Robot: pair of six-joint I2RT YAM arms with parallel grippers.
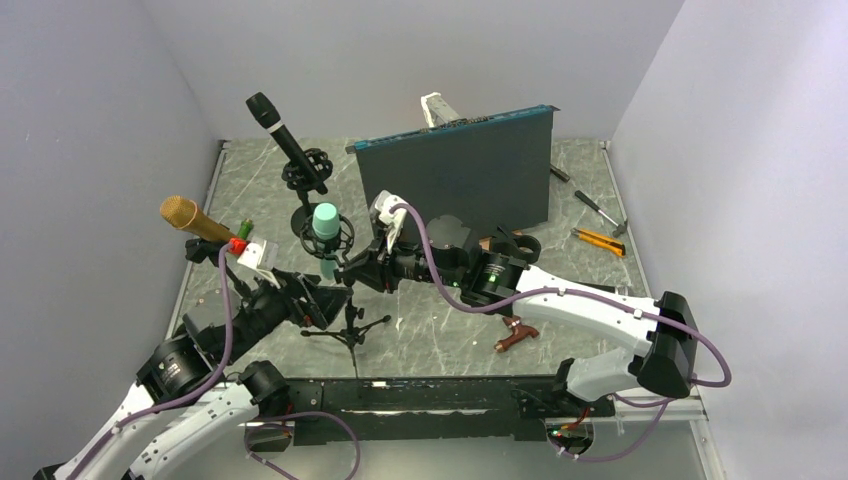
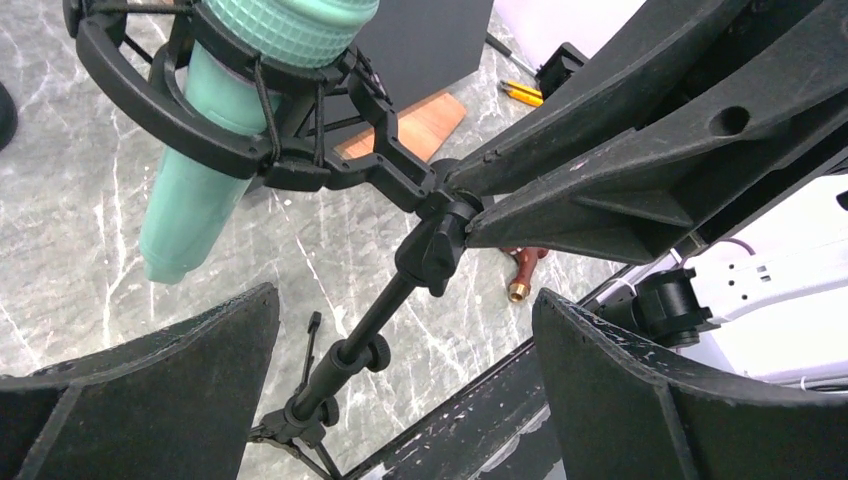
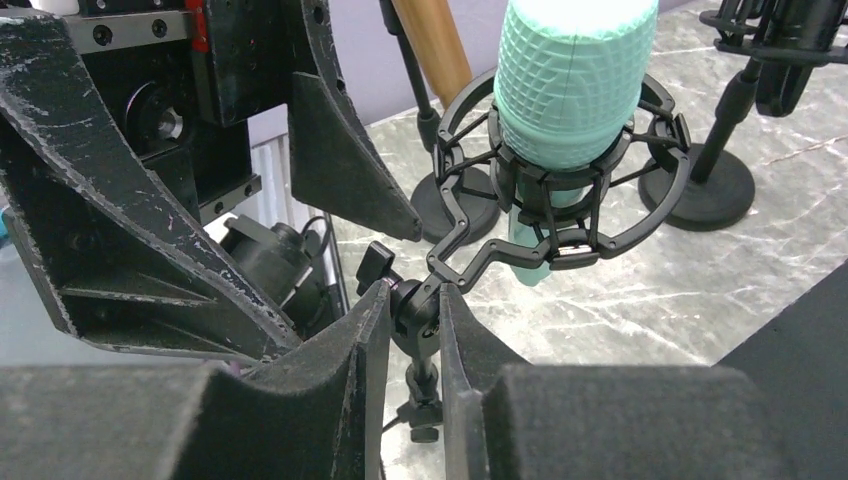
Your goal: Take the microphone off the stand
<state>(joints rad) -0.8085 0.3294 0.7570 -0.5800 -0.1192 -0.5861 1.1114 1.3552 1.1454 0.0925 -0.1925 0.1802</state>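
A teal microphone point(image 1: 325, 222) sits upright in a black shock mount point(image 1: 328, 240) on a small tripod stand point(image 1: 350, 325) at the table's middle left. My right gripper point(image 1: 352, 272) is shut on the stand's pivot joint point(image 3: 415, 312) just under the mount; in the right wrist view point(image 3: 412, 300) both pads press the joint, and the microphone point(image 3: 570, 80) rises above. My left gripper point(image 1: 335, 300) is open. In the left wrist view point(image 2: 405, 300) its fingers stand wide on either side of the stand pole point(image 2: 350, 350), apart from it, below the microphone point(image 2: 195, 200).
A black microphone point(image 1: 285, 140) and a gold microphone point(image 1: 195, 220) stand on their own stands at the back left. A dark panel point(image 1: 460, 180) stands upright behind. A yellow knife point(image 1: 598, 238), a hammer point(image 1: 598, 208) and a reddish-brown tool point(image 1: 515, 335) lie on the right.
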